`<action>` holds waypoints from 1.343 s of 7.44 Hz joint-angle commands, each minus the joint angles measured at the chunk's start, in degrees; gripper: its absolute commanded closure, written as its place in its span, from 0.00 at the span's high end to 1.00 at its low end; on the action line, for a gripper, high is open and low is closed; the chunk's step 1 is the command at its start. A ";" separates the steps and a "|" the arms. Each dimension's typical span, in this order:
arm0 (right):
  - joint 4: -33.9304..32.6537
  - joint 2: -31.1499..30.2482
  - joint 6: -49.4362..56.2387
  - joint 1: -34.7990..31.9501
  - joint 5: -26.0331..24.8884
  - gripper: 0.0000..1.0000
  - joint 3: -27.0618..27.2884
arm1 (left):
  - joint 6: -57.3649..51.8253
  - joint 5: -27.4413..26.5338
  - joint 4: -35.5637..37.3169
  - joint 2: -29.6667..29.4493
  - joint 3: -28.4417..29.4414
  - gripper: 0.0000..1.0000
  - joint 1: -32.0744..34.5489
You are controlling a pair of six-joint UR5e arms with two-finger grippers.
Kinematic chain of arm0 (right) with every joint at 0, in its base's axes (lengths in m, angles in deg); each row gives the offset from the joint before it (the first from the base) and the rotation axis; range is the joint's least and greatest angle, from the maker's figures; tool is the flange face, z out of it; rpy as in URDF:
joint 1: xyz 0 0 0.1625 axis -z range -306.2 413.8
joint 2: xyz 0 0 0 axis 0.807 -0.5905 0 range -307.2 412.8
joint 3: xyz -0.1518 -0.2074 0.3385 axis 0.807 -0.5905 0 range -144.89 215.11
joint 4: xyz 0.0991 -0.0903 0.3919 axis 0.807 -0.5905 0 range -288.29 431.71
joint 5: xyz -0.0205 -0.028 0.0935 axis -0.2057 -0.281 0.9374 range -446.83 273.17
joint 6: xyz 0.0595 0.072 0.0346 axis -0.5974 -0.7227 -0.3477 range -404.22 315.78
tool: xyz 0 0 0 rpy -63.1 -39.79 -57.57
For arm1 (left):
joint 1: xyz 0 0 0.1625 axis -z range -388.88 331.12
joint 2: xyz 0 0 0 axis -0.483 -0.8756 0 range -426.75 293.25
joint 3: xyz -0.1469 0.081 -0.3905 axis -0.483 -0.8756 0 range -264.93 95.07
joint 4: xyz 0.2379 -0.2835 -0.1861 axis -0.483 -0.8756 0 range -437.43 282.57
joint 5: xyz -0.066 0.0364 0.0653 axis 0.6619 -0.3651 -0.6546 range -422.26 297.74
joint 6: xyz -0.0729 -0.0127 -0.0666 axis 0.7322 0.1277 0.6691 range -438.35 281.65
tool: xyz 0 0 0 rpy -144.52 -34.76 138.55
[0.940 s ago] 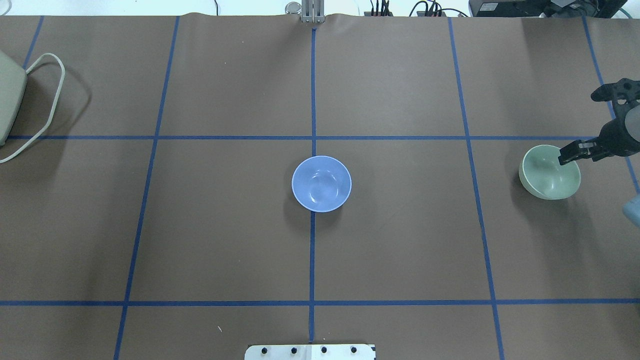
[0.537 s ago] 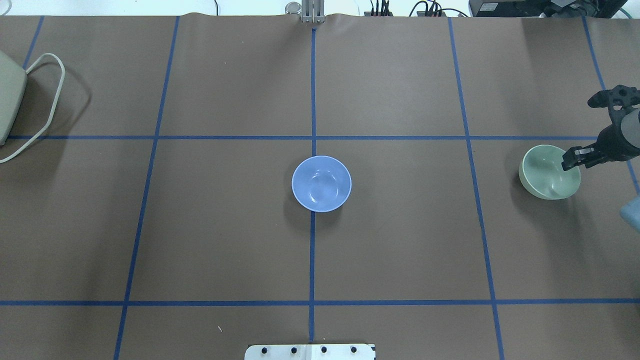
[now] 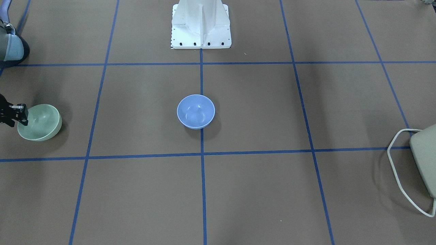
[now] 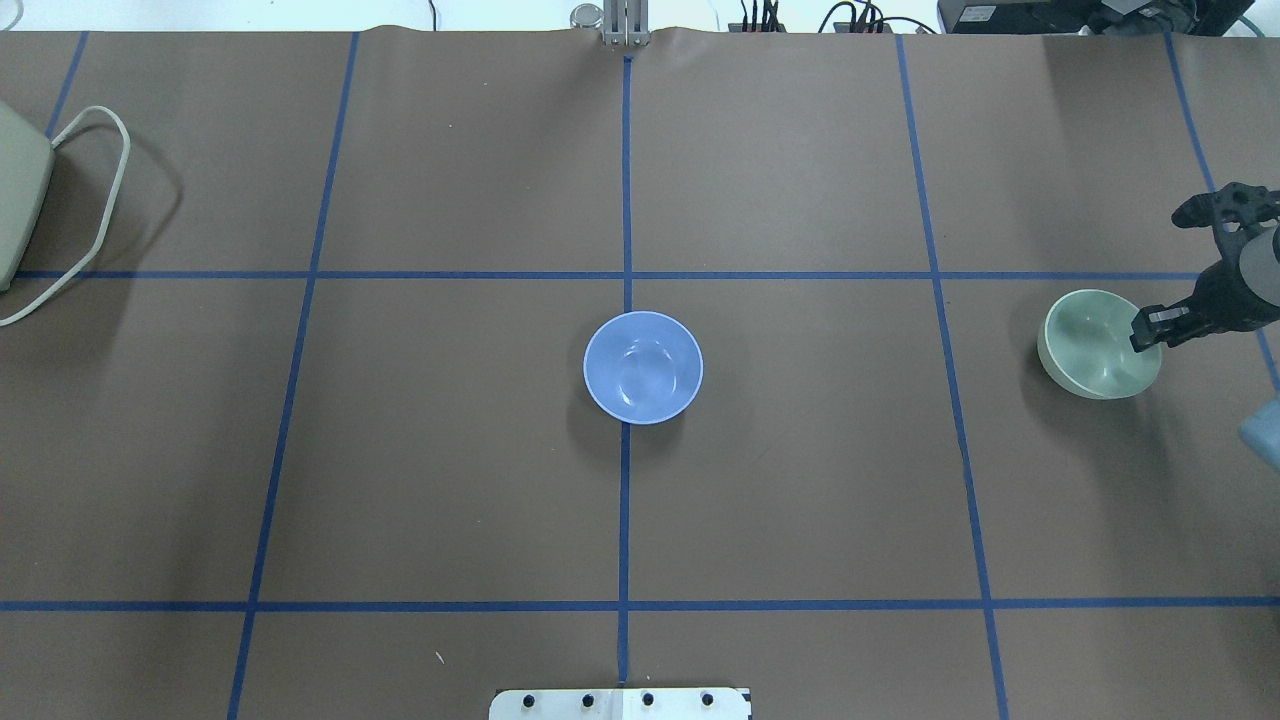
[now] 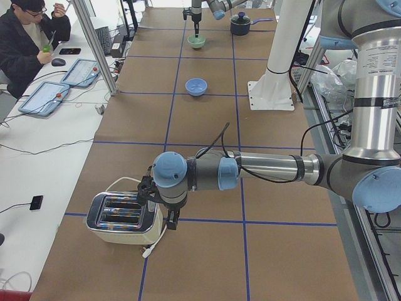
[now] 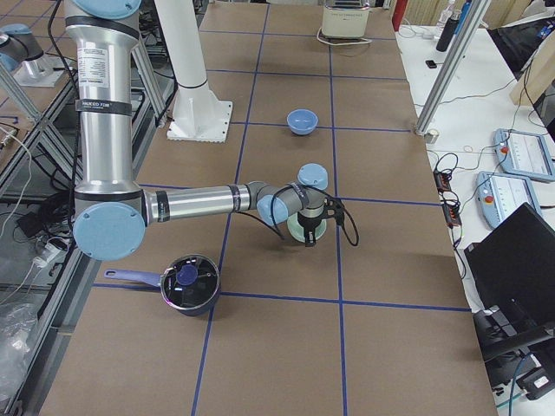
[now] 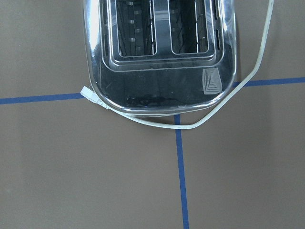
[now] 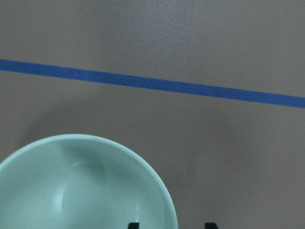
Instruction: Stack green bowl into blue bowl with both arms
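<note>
The green bowl [image 4: 1090, 350] sits upright at the table's right end, also in the front view [image 3: 41, 124] and the right wrist view [image 8: 81, 191]. The blue bowl [image 4: 643, 367] sits upright at the table's centre, also in the front view [image 3: 196, 111]. My right gripper [image 4: 1148, 330] is closing at the green bowl's right rim. In the right wrist view [image 8: 171, 225] one fingertip [image 8: 133, 224] is inside the rim and the other outside. My left gripper [image 5: 170, 219] hangs by the toaster at the far left end; it is open.
A silver toaster [image 7: 157, 47] with a white cord [image 4: 95, 200] stands at the left end. A dark pot with a lid [image 6: 189, 282] stands near the right arm. The white robot base [image 3: 201, 23] is at the near middle edge.
My right gripper has come down at the green bowl's right rim and begun to close. Both bowls have stayed in place.
</note>
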 commanded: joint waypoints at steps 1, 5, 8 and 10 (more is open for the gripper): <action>-0.05 0.22 0.10 0.28 0.00 0.10 -0.37 | 0.02 0.00 -0.09 0.00 -0.01 0.98 0.00; -0.14 1.53 -0.34 0.19 1.49 0.00 3.83 | 0.20 0.00 0.09 0.09 0.16 0.98 0.00; -2.76 9.85 -14.24 -0.16 7.64 0.00 8.75 | 6.04 2.11 0.09 0.26 -0.71 0.98 0.00; -13.53 21.60 -24.72 4.12 6.78 0.00 11.23 | 8.11 1.76 0.00 0.61 -1.50 0.98 -0.09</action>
